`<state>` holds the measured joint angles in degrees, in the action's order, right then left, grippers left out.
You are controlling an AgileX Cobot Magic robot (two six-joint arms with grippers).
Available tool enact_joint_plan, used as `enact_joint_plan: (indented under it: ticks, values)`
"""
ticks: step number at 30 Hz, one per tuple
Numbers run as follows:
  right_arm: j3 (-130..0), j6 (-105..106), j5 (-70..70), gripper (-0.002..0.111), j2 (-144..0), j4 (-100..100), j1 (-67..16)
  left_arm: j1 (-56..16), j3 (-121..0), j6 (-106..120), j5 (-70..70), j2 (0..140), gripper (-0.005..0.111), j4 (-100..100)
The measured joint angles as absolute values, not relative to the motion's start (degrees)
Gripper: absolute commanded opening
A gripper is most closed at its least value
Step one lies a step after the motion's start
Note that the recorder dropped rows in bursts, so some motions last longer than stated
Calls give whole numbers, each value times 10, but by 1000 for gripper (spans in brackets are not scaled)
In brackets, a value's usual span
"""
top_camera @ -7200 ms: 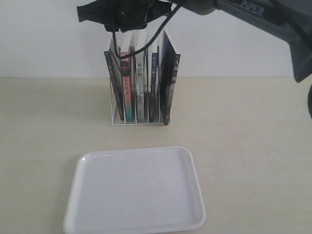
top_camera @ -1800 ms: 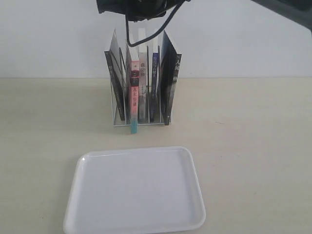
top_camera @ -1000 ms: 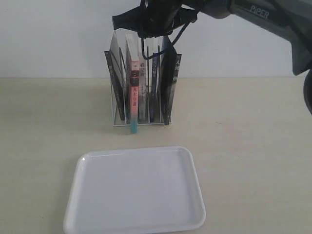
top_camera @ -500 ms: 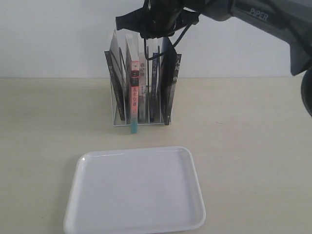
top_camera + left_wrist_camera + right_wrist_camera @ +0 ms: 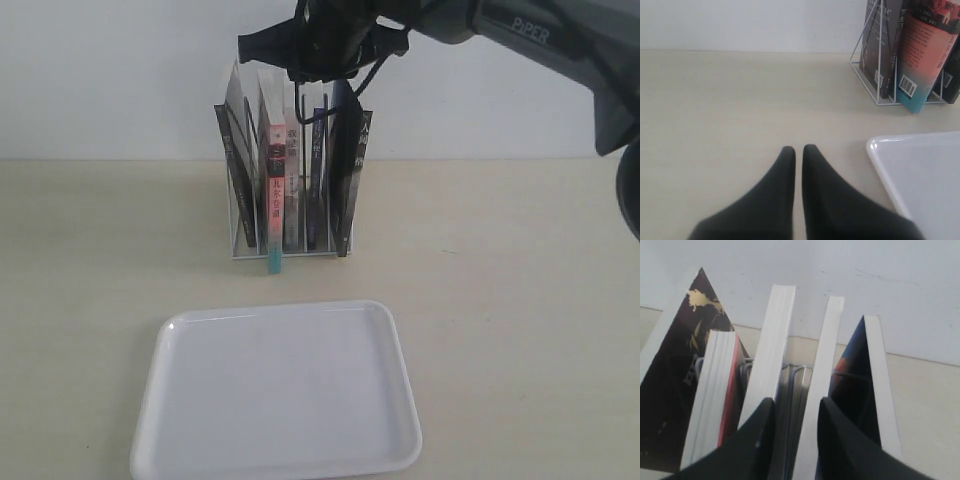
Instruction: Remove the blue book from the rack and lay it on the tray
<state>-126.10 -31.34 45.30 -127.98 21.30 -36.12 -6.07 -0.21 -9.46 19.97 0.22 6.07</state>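
Note:
The white wire rack (image 5: 290,252) stands at the back of the table with several upright books in it. The blue book (image 5: 852,367) shows a thin white page edge in the right wrist view. It stands nearly upright just right of the rack's middle, its spine blue in the exterior view. My right gripper (image 5: 796,404) is open over the book tops. It straddles the rack wires and the thin blue book (image 5: 827,350), with the next book's dark cover just outside one finger (image 5: 840,440). In the exterior view the right gripper (image 5: 315,70) hangs above the rack. The white tray (image 5: 280,390) lies empty in front. My left gripper (image 5: 795,149) is shut over bare table.
A red-and-teal book (image 5: 272,200) sticks out past the rack's front edge, its teal foot on the table. Black-covered books (image 5: 236,170) fill the left slot. The tray's corner (image 5: 875,145) is close to the left gripper. A white wall rises right behind the rack.
The red-and-teal book has slid forward and down out of the rack front. The right gripper rose, then came back down over the book tops. It has barely moved in the last half second.

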Motion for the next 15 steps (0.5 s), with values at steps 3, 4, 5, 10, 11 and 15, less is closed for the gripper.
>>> enact_joint_plan:
  ticks: [3,4,5,10,11,15]
  values:
    - [-1261,-317,447,29,-1282,216,-361,-61,-2,-95,200,2,5,61]
    - [-1261,-321,446,29,-1285,219,-361,-61,-2,-95,200,2,5,61]
    - [-1261,-323,446,29,-1289,221,-361,-61,-2,-95,200,2,5,61]
    - [-1261,-332,431,29,-1298,237,-361,-61,-2,-95,200,2,5,61]
    - [-1263,-333,428,29,-1298,240,-361,-61,-2,-95,200,2,5,61]
    - [-1262,-337,420,29,-1301,253,-361,-61,-2,-95,200,2,5,61]
